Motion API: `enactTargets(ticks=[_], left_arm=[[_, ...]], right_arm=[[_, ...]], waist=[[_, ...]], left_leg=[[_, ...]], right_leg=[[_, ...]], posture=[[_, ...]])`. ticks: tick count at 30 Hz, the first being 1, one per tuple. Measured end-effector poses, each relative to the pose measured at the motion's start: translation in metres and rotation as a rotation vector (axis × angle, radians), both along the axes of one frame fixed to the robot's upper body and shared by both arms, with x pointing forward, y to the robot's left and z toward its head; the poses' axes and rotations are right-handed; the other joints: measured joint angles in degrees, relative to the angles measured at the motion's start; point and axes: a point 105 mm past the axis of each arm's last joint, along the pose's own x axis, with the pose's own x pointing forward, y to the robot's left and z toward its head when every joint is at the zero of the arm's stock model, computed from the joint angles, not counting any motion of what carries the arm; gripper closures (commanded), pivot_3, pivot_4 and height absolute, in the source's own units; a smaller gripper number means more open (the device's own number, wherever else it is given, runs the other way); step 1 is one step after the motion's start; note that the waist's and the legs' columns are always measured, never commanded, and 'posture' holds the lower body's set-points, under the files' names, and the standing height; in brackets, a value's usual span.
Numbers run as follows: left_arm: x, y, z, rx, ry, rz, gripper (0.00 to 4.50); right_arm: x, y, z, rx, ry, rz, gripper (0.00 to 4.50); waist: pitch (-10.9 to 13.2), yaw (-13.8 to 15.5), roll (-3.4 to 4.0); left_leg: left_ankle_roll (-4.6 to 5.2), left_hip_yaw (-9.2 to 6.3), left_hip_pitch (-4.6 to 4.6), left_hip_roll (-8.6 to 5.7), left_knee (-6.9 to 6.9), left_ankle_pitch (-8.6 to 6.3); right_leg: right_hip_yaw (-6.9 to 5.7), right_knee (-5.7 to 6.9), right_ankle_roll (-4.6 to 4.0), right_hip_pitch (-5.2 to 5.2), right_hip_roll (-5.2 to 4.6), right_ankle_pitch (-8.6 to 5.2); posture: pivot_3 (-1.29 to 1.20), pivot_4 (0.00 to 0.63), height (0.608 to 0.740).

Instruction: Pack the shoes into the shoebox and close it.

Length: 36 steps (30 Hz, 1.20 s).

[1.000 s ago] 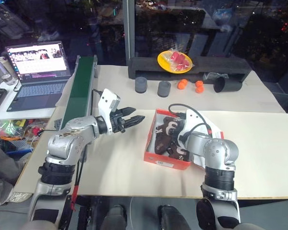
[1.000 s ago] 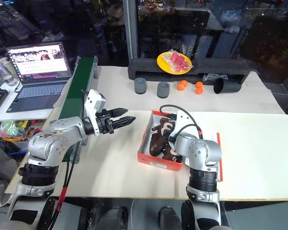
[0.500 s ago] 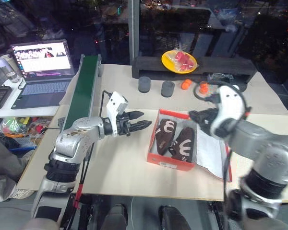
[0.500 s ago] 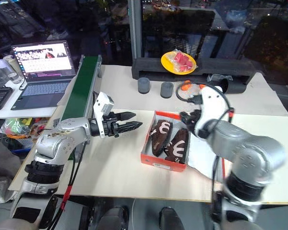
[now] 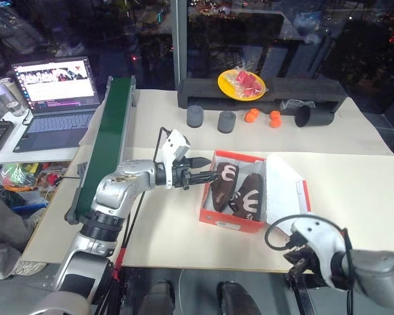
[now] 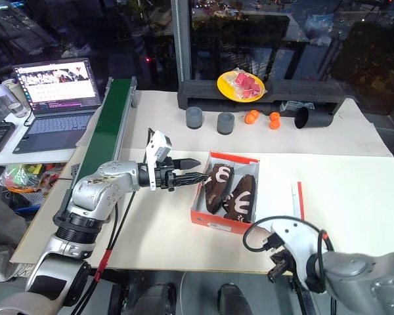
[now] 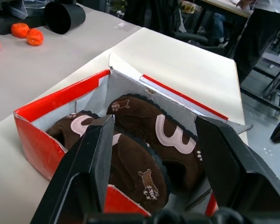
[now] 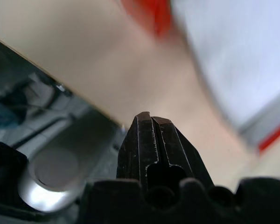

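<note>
From my station I see an open laptop (image 5: 51, 92) with a lit screen on a side desk at far left, and beside it a long green conveyor belt (image 5: 105, 141) running along the left edge of the worktop (image 5: 164, 230). At the back sits a long black foam tray (image 5: 262, 95) carrying a yellow plate (image 5: 241, 84) of red pieces, maybe wrapped in plastic. In front of it stand two dark grey cylinders (image 5: 195, 116), near each other, then two pairs of small orange balls (image 5: 251, 115), and a black cup (image 5: 310, 117) lying on its side.
</note>
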Motion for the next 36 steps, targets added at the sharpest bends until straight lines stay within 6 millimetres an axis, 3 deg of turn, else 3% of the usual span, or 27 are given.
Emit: enactTargets(ticks=[4, 7, 11, 17, 25, 36], left_arm=[[-0.001, -0.005, -0.002, -0.002, 0.004, -0.019, 1.58], [0.0, -0.004, -0.002, 0.003, 0.004, -0.016, 1.58], [0.0, -0.003, -0.002, 0.008, 0.003, -0.013, 1.58], [0.001, -0.002, -0.002, 0.01, 0.006, -0.008, 1.58], [0.002, 0.001, -0.002, 0.011, 0.014, 0.007, 1.58], [0.003, 0.003, 0.0, 0.021, 0.008, 0.013, 1.58]], right_arm=[[0.008, -0.017, -0.041, -0.03, 0.034, -0.272, 4.46], [0.011, -0.031, -0.052, -0.081, 0.025, -0.398, 4.46], [0.026, -0.03, -0.056, 0.024, -0.046, -0.595, 4.46], [0.06, -0.022, -0.054, 0.377, -0.13, -0.953, 4.46], [0.082, -0.019, -0.051, 0.503, -0.13, -1.116, 4.46], [0.111, -0.051, -0.054, 0.691, -0.236, -1.463, 4.46]], waist=[[0.0, 0.1, 0.1], [-0.1, 0.1, 0.12], [-0.4, -0.4, -0.37], [-0.4, -0.8, -0.39], [-0.5, -0.8, -0.3], [-0.5, -0.7, -0.26]], left_leg=[[0.0, 0.14, -0.01, -0.02, 0.01, 0.0], [0.0, 0.14, 0.02, 0.01, 0.0, 0.0], [0.0, 0.07, 0.08, 0.15, -0.01, 0.0], [0.16, 0.17, 0.11, 0.15, 0.03, 0.1], [0.16, 0.13, 0.04, 0.08, -0.1, 0.1], [0.16, 0.12, 0.08, 0.04, -0.09, 0.11]], right_leg=[[0.14, 0.02, 0.0, -0.1, -0.03, 0.0], [0.13, 0.03, 0.01, -0.08, 0.0, -0.01], [0.08, -0.01, 0.0, 0.0, 0.14, 0.01], [0.11, -0.02, 0.07, -0.03, 0.06, 0.08], [0.1, 0.04, -0.05, -0.09, 0.05, 0.11], [0.08, 0.01, -0.03, -0.01, 0.01, 0.11]], posture=[[0.0, 0.15, 0.74], [0.0, 0.15, 0.74], [0.0, 0.15, 0.74], [0.0, 0.15, 0.74], [0.0, 0.15, 0.74], [0.0, 0.15, 0.74]])
